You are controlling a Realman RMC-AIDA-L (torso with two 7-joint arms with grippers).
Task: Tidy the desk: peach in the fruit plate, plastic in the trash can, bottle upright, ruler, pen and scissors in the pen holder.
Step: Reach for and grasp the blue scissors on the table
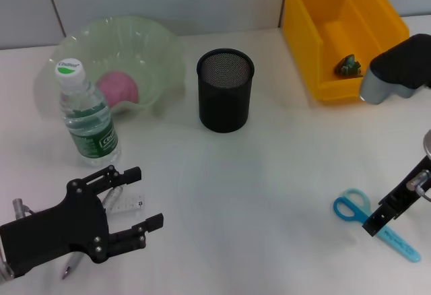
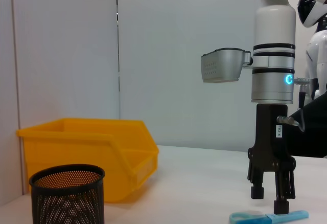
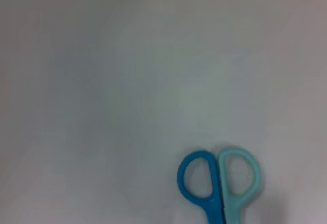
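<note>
Two arms reach over a white desk [image 1: 269, 194]. The right gripper [image 1: 384, 215] hangs just above the blue scissors [image 1: 374, 224], fingers widely parted around nothing, tips near the blades. The left gripper [image 1: 138, 207], fingers spread and empty, hovers over the clear ruler [image 1: 126, 204] and pen [image 1: 74, 263]. Behind stand the upright bottle [image 1: 87, 116], peach [image 1: 118, 86] in the green fruit plate [image 1: 161, 52], mesh pen holder [image 1: 225, 89] and yellow bin [image 1: 337, 32] holding crumpled plastic [image 1: 349, 66].
</note>
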